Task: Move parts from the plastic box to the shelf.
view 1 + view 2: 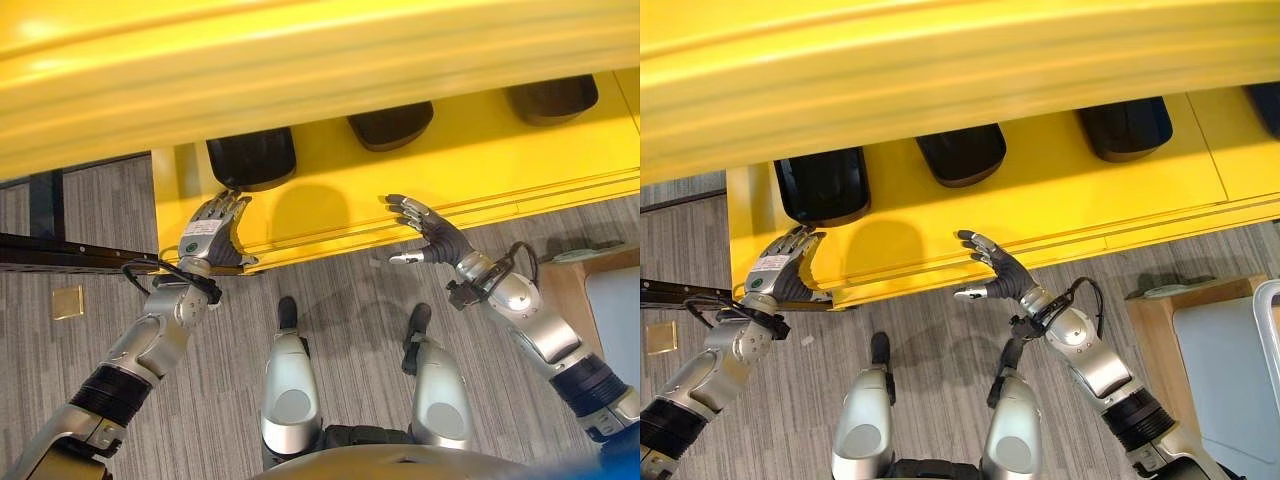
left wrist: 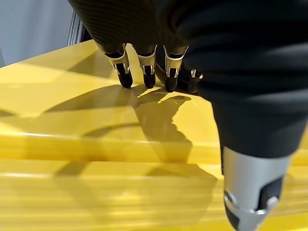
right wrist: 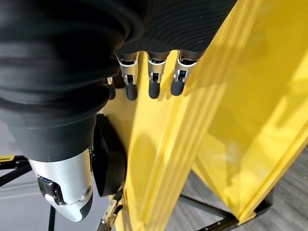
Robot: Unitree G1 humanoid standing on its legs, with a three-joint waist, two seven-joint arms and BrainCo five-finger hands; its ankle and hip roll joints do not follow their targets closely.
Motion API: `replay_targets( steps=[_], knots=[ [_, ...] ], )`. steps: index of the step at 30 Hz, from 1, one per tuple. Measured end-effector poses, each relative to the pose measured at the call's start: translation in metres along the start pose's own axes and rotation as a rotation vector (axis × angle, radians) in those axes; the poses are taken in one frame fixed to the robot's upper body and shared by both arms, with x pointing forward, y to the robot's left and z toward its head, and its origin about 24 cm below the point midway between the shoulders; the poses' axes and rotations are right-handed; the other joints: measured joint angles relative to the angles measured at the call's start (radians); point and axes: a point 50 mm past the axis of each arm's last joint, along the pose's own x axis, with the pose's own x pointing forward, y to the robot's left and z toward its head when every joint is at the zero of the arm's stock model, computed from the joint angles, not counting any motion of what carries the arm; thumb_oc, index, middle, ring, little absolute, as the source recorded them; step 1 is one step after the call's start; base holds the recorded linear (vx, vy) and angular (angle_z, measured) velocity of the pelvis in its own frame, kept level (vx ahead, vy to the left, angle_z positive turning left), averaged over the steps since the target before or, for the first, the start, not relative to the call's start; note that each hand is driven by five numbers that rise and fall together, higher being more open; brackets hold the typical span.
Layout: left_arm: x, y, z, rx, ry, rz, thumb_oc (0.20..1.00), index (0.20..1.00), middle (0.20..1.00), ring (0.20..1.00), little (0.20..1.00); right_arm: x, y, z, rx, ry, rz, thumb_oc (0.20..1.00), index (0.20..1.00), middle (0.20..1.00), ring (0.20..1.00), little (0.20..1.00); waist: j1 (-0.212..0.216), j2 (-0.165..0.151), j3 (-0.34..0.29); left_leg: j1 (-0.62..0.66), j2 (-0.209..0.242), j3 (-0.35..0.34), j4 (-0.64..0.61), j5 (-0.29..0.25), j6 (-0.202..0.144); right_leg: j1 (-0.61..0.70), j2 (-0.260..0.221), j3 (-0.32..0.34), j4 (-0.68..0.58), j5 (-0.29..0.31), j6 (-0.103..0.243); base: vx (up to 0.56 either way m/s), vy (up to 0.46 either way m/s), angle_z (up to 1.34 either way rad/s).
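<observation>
On shelf [image 1: 480,170], parts [image 1: 252,157], left hand [image 1: 213,238] nearest

Bright light from above me throws soft shadows of my left hand [image 1: 215,235] and right hand [image 1: 432,237] onto the yellow shelf [image 1: 330,190] just past my fingertips. The upper shelf edge [image 1: 300,60] nearest my head smears into blur with pale glare. My wrist covers loom dark, close and unfocused.

Yellow shelf [image 1: 480,180] carries at least four black parts [image 1: 252,158], with bare gaps between.
</observation>
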Motion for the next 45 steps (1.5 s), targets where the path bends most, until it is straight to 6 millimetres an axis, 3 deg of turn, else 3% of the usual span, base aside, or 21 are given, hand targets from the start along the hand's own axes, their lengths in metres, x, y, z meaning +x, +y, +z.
replay_targets(
  steps=[15,23,39,45],
  knots=[
    [-0.004,0.001,0.000,0.004,0.014,-0.024,1.000,1.000,1.000,1.000,1.000,0.001,0.006,-0.001,0.028,-0.018,0.000,1.000,1.000,1.000,1.000,1.000,0.001,-0.004,-0.001,-0.005,-0.002,-0.002,0.000,0.000,0.000,0.002,0.001,0.000,-0.008,0.000,0.001,0.00,0.005,0.00],
    [-0.024,-0.003,-0.009,-0.034,0.015,0.018,1.000,1.000,1.000,1.000,1.000,-0.008,0.009,-0.010,0.049,0.018,-0.009,1.000,1.000,1.000,1.000,1.000,-0.004,0.004,-0.001,-0.011,-0.006,-0.001,-0.011,0.000,0.000,-0.002,-0.001,-0.004,-0.027,0.012,0.004,-0.01,0.018,0.00],
    [-0.071,-0.036,-0.016,-0.114,0.011,-0.074,1.000,1.000,1.000,1.000,1.000,-0.015,-0.002,-0.011,0.022,0.023,-0.054,1.000,1.000,1.000,1.000,1.000,0.028,0.083,-0.008,0.025,-0.014,0.004,-0.057,0.011,-0.002,0.017,-0.006,-0.011,-0.038,0.009,0.008,-0.02,-0.002,0.01],
    [-0.092,-0.051,-0.016,-0.226,0.029,-0.114,1.000,1.000,1.000,1.000,1.000,-0.017,-0.005,-0.012,-0.001,0.034,-0.071,1.000,1.000,1.000,1.000,1.000,0.033,0.115,-0.032,0.039,-0.026,-0.010,-0.079,0.021,0.002,0.039,-0.020,-0.033,-0.040,0.005,0.013,-0.02,-0.039,0.11]
  ],
)
